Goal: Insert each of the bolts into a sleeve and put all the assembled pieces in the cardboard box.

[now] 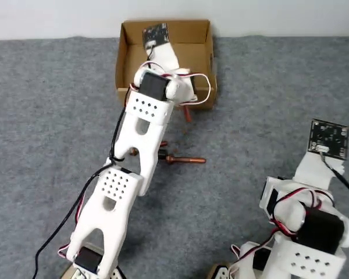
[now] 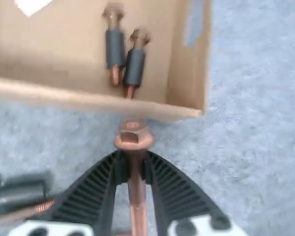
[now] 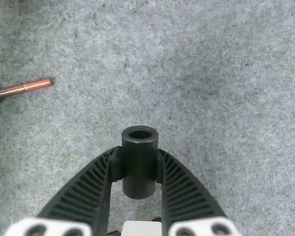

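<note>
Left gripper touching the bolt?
Touching. Left wrist view shows the left gripper shut on the bolt, both jaws pressed against its shank.

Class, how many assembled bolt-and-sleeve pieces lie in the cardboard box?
2: one assembled piece and a second piece beside it, near a corner of the cardboard box. Others may be hidden elsewhere inside.

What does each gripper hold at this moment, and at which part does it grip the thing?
The left gripper holds a copper bolt by its shank, just under the head. The right gripper holds a black sleeve by its sides.
</note>
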Available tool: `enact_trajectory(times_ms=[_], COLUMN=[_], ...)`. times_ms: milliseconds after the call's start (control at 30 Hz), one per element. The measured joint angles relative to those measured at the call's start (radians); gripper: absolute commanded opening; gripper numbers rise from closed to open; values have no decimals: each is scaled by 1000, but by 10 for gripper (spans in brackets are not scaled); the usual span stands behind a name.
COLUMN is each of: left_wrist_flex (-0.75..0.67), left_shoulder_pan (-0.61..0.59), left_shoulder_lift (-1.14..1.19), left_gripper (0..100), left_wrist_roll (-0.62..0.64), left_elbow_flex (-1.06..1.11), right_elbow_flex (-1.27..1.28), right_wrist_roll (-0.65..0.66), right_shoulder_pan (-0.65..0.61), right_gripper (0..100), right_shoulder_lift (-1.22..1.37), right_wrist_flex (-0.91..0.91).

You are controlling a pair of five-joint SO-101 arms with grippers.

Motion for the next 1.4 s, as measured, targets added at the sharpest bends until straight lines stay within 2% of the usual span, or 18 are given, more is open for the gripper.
enact_trajectory(times_ms=[133, 467, 767, 967, 1167, 1267, 1400], left_wrist_flex=[0, 0, 0, 0, 0, 0, 0], left_shoulder_pan=[-2, 9, 29, 29, 29, 29, 29], left_shoulder_lift=[-46, -385, -635, -764, -994, -1152, -1393], left_gripper=[5, 5, 5, 5, 5, 5, 5], left_wrist_roll=[-78, -175, -370, -402, -405, -405, -413], left_elbow_flex=[-5, -5, -6, 21, 279, 485, 821], right_elbow_flex=[0, 0, 0, 25, 95, 95, 95], right_wrist_roll=[0, 0, 100, 118, 118, 118, 118], right_shoulder_pan=[0, 0, 0, 0, 0, 0, -61], right_gripper=[9, 9, 9, 9, 9, 9, 9], right_shoulder_lift=[0, 0, 0, -5, 0, 0, 0], right_wrist_flex=[0, 0, 0, 0, -8, -15, -28])
